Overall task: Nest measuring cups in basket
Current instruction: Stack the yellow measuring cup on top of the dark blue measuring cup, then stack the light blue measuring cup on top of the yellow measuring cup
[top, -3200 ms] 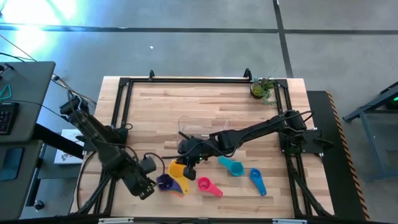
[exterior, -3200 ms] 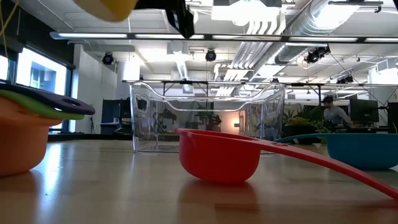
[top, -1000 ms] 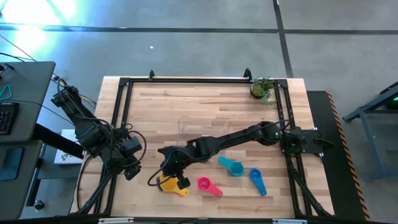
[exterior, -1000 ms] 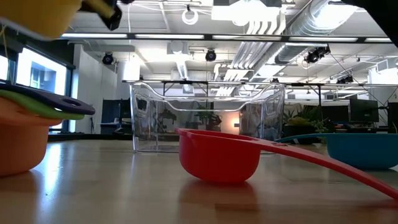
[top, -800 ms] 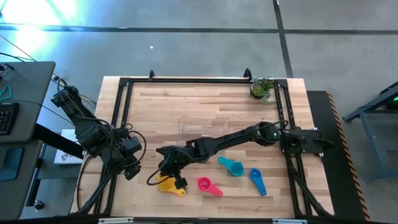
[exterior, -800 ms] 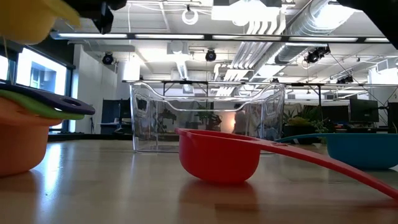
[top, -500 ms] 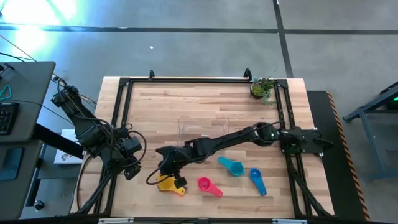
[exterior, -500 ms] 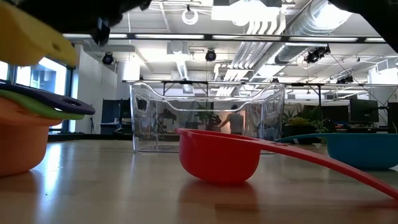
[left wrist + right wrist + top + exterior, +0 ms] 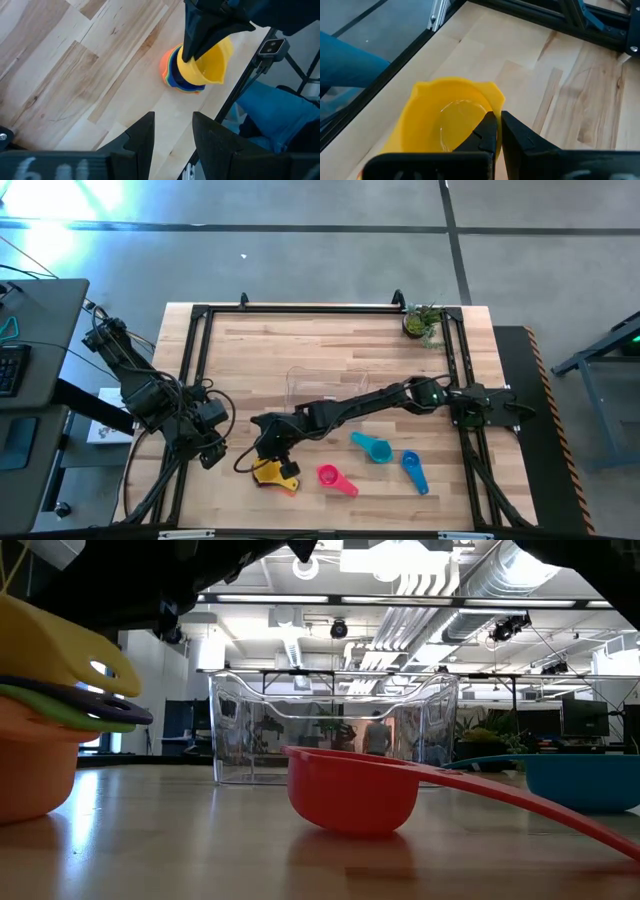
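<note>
The right gripper point(image 9: 495, 131) is clamped on the rim of the yellow measuring cup point(image 9: 447, 120), holding it just above the stacked cups point(image 9: 176, 80). The clear basket point(image 9: 327, 385) stands just behind it. The left gripper point(image 9: 172, 131) waits half-spread at the table's left edge. No readable writing shows.

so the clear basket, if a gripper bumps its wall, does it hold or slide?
Probably slides: the basket looks like thin see-through plastic with nothing visible inside, so likely light on the smooth wooden table. Tipping seems unlikely, since it sits wide and low. Its walls may flex slightly under a push.
</note>
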